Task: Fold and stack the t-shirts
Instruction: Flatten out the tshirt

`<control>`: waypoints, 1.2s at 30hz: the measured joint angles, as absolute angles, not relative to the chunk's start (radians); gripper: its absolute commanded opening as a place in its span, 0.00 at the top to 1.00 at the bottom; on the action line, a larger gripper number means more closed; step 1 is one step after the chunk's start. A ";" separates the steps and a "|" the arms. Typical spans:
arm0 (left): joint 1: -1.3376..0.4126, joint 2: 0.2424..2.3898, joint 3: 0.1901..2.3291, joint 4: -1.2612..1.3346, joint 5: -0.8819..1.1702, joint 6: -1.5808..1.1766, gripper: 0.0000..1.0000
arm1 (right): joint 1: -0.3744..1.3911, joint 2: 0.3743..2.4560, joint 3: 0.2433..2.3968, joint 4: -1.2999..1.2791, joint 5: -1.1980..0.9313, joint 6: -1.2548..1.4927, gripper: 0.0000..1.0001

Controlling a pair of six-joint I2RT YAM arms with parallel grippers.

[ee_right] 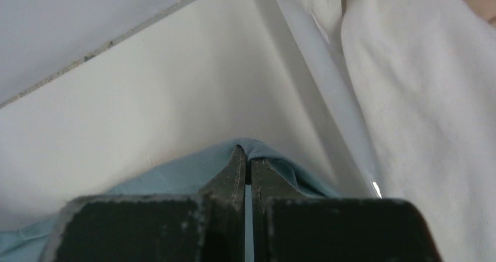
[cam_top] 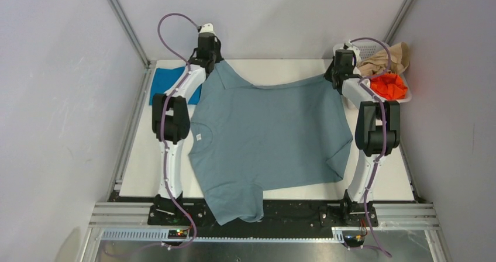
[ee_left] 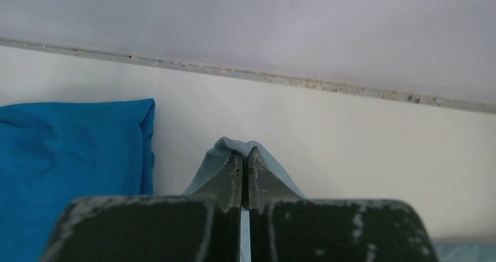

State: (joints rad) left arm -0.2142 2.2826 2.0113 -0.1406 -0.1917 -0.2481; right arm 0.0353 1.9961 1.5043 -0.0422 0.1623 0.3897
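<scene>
Left and right jaws are clamping shut on the grey shirt's [cam_top: 269, 133] far edge, probably spreading it flat across the tabletop [cam_top: 140, 162] for folding.

On table [cam_top: 140, 164]: large t-shirt [cam_top: 269, 134] centre; folded t-shirt [cam_top: 165, 82] far left; basket [cam_top: 367, 50] far right

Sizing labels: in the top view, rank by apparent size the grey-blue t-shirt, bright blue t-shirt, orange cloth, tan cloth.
1. grey-blue t-shirt
2. bright blue t-shirt, partly hidden
3. orange cloth and tan cloth look alike; unranked
</scene>
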 measured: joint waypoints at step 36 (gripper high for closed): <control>-0.211 2.175 1.779 -0.181 -0.008 -0.772 0.00 | 0.295 1.727 1.162 -0.287 -0.062 0.416 0.01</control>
State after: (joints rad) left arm -0.2108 2.1746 1.7790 -0.1814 -0.0082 -0.7723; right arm 0.2947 1.7271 1.1618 -0.2867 -0.0616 0.4164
